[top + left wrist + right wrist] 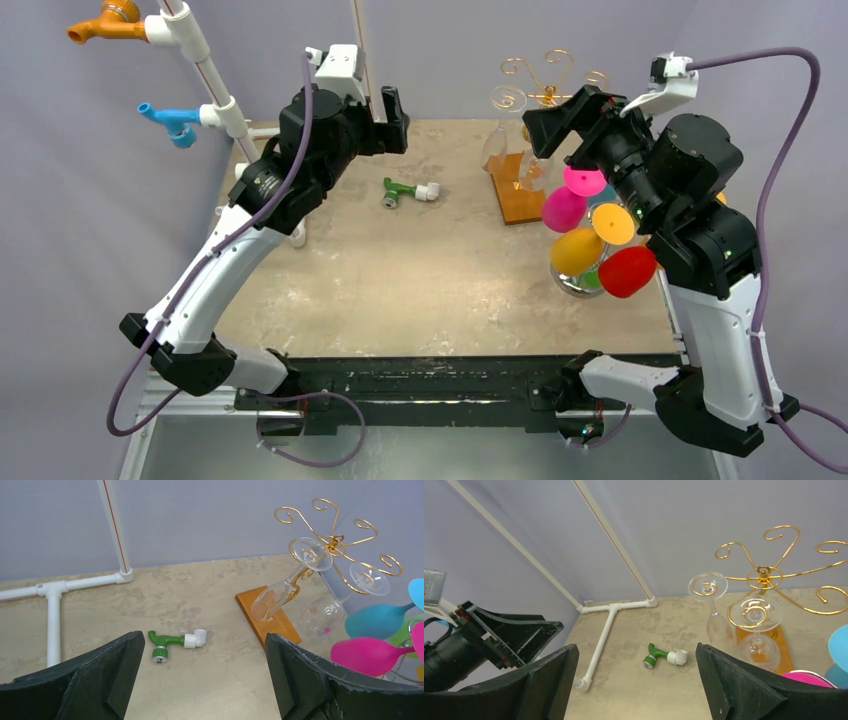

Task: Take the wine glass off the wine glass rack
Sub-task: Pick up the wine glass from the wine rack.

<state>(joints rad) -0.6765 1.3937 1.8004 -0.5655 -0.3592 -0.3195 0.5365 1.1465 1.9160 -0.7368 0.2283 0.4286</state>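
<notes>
A gold wire wine glass rack (545,75) on an orange wooden base (515,195) stands at the table's back right. Two clear wine glasses hang upside down from it: one on the left (277,592), one on the right (325,614). Both also show in the right wrist view, the left glass (716,625) and the right glass (758,650) under the rack (769,572). My left gripper (392,120) is open and empty, high over the table's back middle. My right gripper (560,122) is open and empty, raised just in front of the rack.
A green and white pipe fitting (410,190) lies on the table left of the rack. Several coloured plastic glasses (595,240) on a stand sit beside my right arm. A white pipe frame (215,85) with orange and blue fittings rises at the back left.
</notes>
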